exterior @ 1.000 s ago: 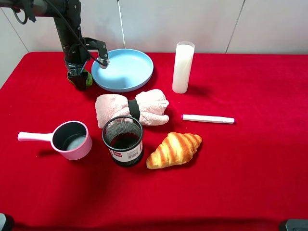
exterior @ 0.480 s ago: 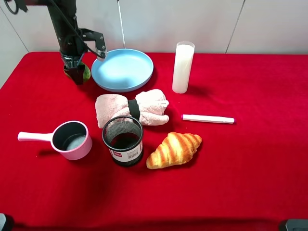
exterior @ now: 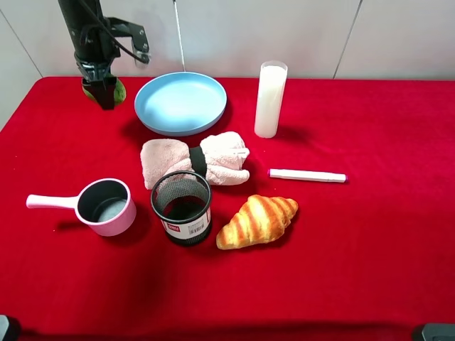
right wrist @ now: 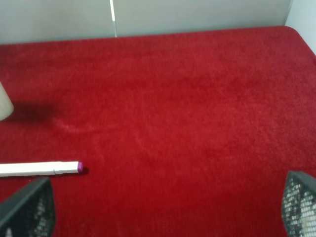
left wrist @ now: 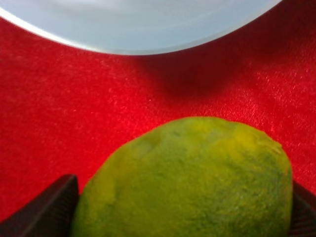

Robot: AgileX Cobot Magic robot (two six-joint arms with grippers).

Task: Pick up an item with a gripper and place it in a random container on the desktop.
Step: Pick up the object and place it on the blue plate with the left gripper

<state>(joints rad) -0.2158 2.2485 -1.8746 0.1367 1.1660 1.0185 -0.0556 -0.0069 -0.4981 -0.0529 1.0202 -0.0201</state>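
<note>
Nearest me the right claw sits parked over the bench with its fingers spread and nothing between them, so I expect no trouble from that side. In the front row are the croissant, the black mesh cup and the pink pot. Behind them lie the rolled towel and the white marker. All of these are well apart from the working arm and out of harm unless something rolls down to them. Further back is the light blue plate, with the tall white glass just beside its right edge. At the far left corner the left claw is pinching the lime between its two dark fingers, and as far as I can judge it holds the fruit clear of the cloth. The plate's rim shows close beyond it in the left wrist view. My worries start here. The lime is round and matte, held on two narrow contacts only, so a quick sideways swing could let it twist and slip out short of the plate. If I carry it across too low, the fruit or a finger could catch the raised rim and shove the plate toward the glass. If I let go from too high, the shallow plate may not keep it. Then it could bounce over the rim and roll off among the things in front.
</note>
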